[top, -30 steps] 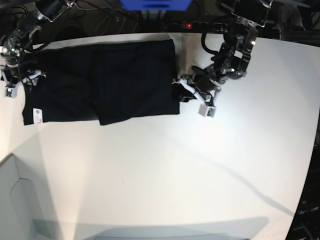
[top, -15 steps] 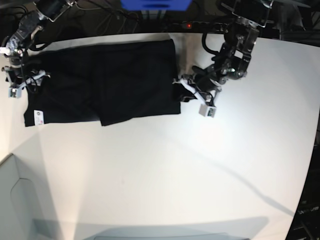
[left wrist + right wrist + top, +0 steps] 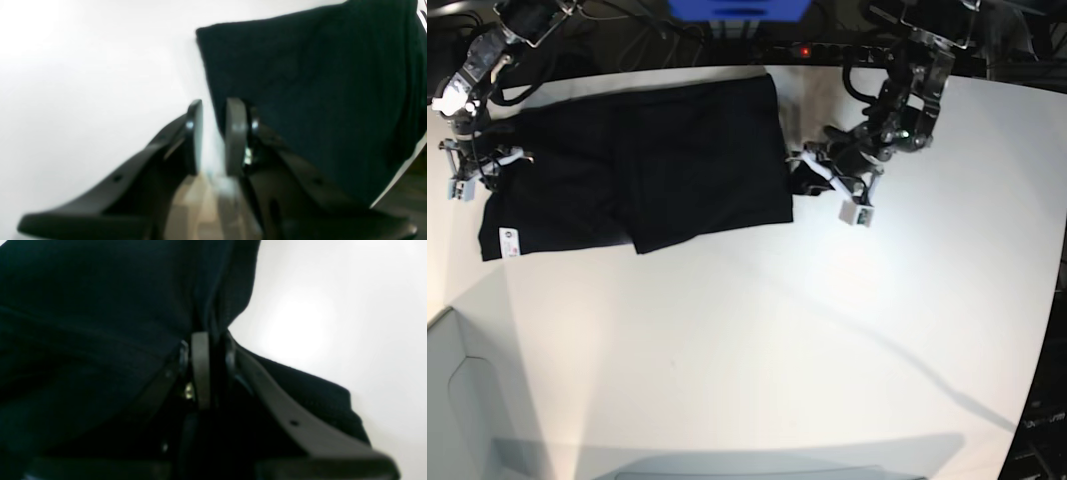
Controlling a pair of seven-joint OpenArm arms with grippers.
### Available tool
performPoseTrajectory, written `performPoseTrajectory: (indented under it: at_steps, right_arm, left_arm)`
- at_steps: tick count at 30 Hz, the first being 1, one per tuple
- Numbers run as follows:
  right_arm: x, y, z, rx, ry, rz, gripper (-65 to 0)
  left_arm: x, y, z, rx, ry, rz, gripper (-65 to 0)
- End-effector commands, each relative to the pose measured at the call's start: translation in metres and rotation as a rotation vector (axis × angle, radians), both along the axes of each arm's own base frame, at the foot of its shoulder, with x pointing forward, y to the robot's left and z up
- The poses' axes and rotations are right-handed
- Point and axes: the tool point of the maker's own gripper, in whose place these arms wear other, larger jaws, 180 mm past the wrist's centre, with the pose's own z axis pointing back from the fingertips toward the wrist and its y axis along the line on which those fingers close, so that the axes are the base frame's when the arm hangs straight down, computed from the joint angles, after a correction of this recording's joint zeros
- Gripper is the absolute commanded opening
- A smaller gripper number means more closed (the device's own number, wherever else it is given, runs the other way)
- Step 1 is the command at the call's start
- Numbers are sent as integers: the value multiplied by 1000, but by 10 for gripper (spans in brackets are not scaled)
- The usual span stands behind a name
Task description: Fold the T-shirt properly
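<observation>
In the base view, the white tabletop [image 3: 757, 340] fills most of the picture, glossy and bare across its near and middle parts, with a long soft shadow running toward its near right corner. The T-shirt [image 3: 642, 165] lies flat along the far edge, toward the far left corner, folded into a dark block with a small white label [image 3: 503, 238] at its near left corner. Behind the far edge sit dark cables, a power strip with a red light [image 3: 804, 49] and a blue object [image 3: 737, 8]. The left gripper [image 3: 815, 180] sits at the shirt's right edge, partway along the far side of the tabletop. The right gripper [image 3: 472, 170] sits at the shirt's left edge, near the far left corner.

In the left wrist view, the left gripper [image 3: 213, 133] has its jaws a narrow gap apart, with white tabletop [image 3: 83, 83] showing between them; it grips nothing here. One finger lies against the edge of the T-shirt [image 3: 317, 93], whose corner rests flat on the surface.

In the right wrist view, the right gripper [image 3: 211, 370] is closed on a gathered fold of the T-shirt [image 3: 100, 323], black cloth bunching up between its fingers. Bright tabletop [image 3: 333, 323] shows to the right.
</observation>
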Motion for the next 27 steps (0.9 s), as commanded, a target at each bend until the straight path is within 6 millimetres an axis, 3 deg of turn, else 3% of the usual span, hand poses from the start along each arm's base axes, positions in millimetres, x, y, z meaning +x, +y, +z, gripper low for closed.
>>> performPoseTrajectory:
  at_steps: [1, 5, 16, 24, 27]
  right_arm:
    - [-18, 0, -15, -19, 127, 26, -650]
    - [-13, -2, -8, -33, 107, 27, -650]
    - [9, 14, 39, -105, -22, 38, -650]
    - [20, 38, 81, -148, -138, 36, -650]
    - [22, 58, 90, -146, -161, 67, -650]
  left_arm:
    - [3, 8, 7, -6, -23, 28, -532]
    - [-1, 25, 4, 4, -10, 77, -532]
    - [-11, 29, -18, 13, 52, 96, -532]
    - [-16, 30, -37, 9, 109, 118, -532]
    - [-14, 31, -39, 13, 113, 122, -532]
